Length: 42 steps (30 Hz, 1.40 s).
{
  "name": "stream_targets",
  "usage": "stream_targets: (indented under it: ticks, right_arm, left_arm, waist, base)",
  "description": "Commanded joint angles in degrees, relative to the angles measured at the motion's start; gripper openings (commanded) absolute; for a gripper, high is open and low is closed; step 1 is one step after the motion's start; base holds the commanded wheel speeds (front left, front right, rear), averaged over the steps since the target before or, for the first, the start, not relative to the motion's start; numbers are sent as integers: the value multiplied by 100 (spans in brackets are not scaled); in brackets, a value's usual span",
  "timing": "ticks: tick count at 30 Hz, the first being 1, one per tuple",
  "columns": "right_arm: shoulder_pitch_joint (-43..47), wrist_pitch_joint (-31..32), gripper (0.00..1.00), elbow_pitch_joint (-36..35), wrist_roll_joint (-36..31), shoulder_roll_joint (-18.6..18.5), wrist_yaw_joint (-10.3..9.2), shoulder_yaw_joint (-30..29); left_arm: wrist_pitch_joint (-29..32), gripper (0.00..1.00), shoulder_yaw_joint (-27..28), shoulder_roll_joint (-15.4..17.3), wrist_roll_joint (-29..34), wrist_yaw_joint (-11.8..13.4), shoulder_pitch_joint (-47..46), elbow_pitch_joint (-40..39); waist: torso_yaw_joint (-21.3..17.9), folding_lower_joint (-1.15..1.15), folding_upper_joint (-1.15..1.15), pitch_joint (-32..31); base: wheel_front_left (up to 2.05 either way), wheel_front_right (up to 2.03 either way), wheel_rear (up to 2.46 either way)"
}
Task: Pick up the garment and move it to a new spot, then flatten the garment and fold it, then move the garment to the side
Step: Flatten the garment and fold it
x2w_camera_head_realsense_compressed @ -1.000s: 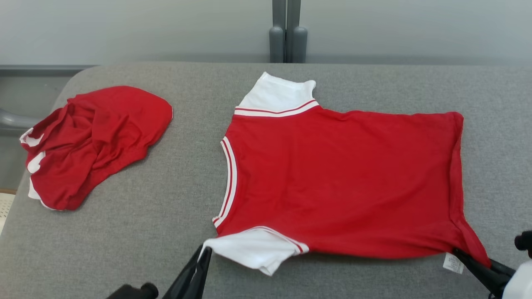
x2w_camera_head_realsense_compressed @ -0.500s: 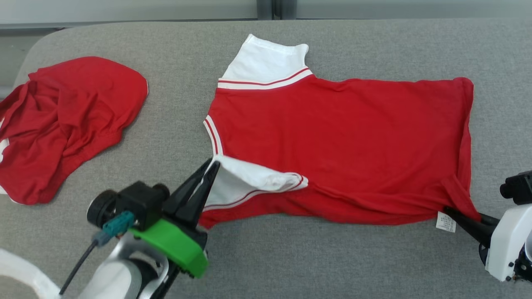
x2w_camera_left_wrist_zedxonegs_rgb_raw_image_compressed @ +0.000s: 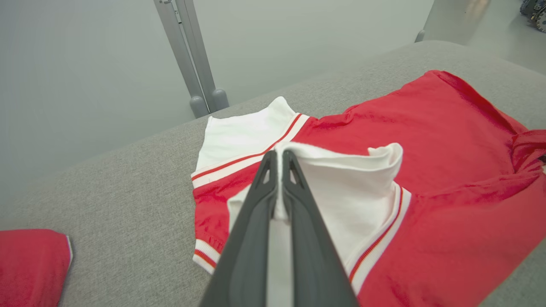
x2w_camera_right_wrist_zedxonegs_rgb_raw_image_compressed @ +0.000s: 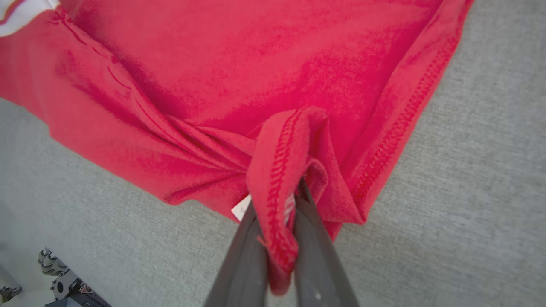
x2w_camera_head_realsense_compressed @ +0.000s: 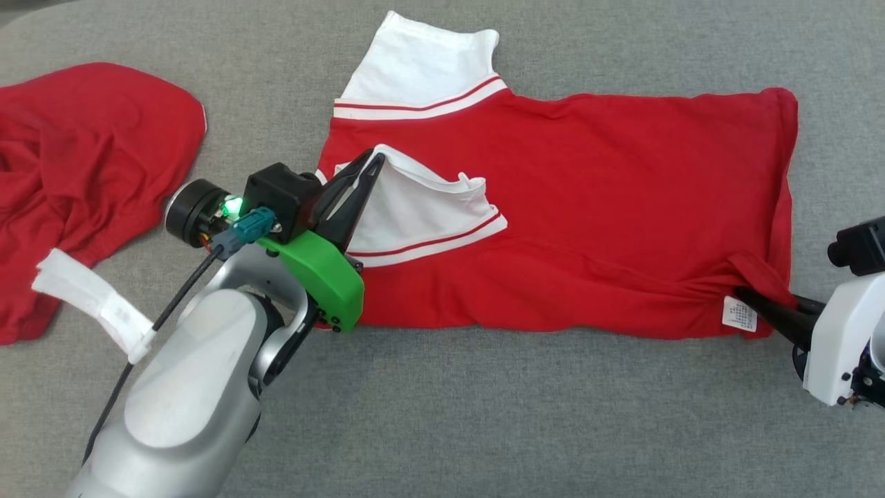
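My left pincer (x2w_camera_head_realsense_compressed: 373, 160) grips the shirt (x2w_camera_head_realsense_compressed: 608, 194) by its sleeve (x2w_camera_head_realsense_compressed: 415, 207), right pincer (x2w_camera_head_realsense_compressed: 738, 292) by the hem (x2w_camera_head_realsense_compressed: 764, 277); a spare red garment (x2w_camera_head_realsense_compressed: 90, 138) lies apart.

grey surface (x2w_camera_head_realsense_compressed: 518, 429) free before garment (x2w_camera_head_realsense_compressed: 622, 207), red heap (x2w_camera_head_realsense_compressed: 90, 152) blocking left

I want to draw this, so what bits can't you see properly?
- Label on the red shirt: head view, print too small to read.
- Second red garment: head view, cut off by the left edge.
- Tips of the right gripper: head view, tucked under the shirt's hem.
- Shirt's collar edge: head view, mostly behind the left gripper and white sleeve.
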Motion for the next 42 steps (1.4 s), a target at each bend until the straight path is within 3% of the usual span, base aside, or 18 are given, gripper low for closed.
stream_targets:
  ticks: [1, 4, 5, 6, 7, 8, 9, 15, 19, 24, 28, 33, 42]
  right_arm:
    - [-111, 87, 0, 39, -50, 43, -5, -53]
    - [-223, 178, 0, 49, -143, 118, -5, -97]
    - [-270, 183, 20, 45, -188, 150, -4, -117]
    - [-303, 171, 41, 56, -234, 183, -4, -145]
    - [-325, 160, 100, 75, -272, 229, -4, -171]
    - [-337, 141, 100, 98, -326, 263, -4, -208]
    - [-364, 73, 100, 109, -389, 289, -4, -267]
    - [-152, -285, 100, 263, -789, 404, -4, -773]
    - [415, -430, 100, 31, -969, 440, -2, -1200]
    - [1564, -286, 100, -809, -1182, 647, -2, -1695]
    - [2030, -139, 100, -1196, -1771, 922, -2, -1789]
    - [1963, -27, 100, -1261, -2392, 1363, -2, -1804]
    - [1477, 335, 100, -1046, -3150, 1577, -2, -1937]
  left_arm:
    - [-70, 0, -73, -34, 4, -37, -178, 165]
    - [-204, 0, -241, -89, 14, -59, -368, 552]
    - [-277, 0, -281, -106, 19, -65, -431, 677]
    - [-365, 6, -280, -145, 1, -68, -468, 768]
    - [-449, 38, -282, -178, -1, -69, -497, 896]
    - [-536, 60, -284, -212, 7, -61, -506, 1008]
    - [-601, 100, -264, -241, 8, -18, -508, 1095]
    - [-1151, 100, -24, -216, -56, 332, -160, 1238]
    - [-1553, 100, 336, -135, -321, 729, 620, 669]
    - [-1500, 100, 567, 47, -763, 1137, 2039, -282]
    - [-1422, 100, 568, 170, -900, 1262, 2596, -617]
    - [-1342, 100, 524, 234, -867, 1328, 2727, -748]
    - [-1074, 100, 485, 319, -894, 1361, 2549, -731]
  waist:
    - [-45, 0, 0, 128]
    - [-42, 0, 0, 189]
    - [-40, 0, 0, 211]
    - [-38, 0, 0, 225]
    - [-31, 0, 0, 237]
    - [-19, 0, 0, 239]
    - [-9, 0, 0, 234]
    - [14, 0, 0, 54]
    - [-32, 0, 0, -193]
    - [-114, 0, 0, -253]
    - [-178, 0, 0, -73]
    - [-199, 0, 0, 32]
    - [-168, 0, 0, 127]
  base:
    - [0, 0, 0]
    - [0, 0, 0]
    - [0, 0, 0]
    - [0, 0, 0]
    - [0, 0, 0]
    - [0, 0, 0]
    - [0, 0, 0]
    - [0, 0, 0]
    - [0, 0, 0]
    - [0, 0, 0]
    - [0, 0, 0]
    - [0, 0, 0]
    - [0, 0, 0]
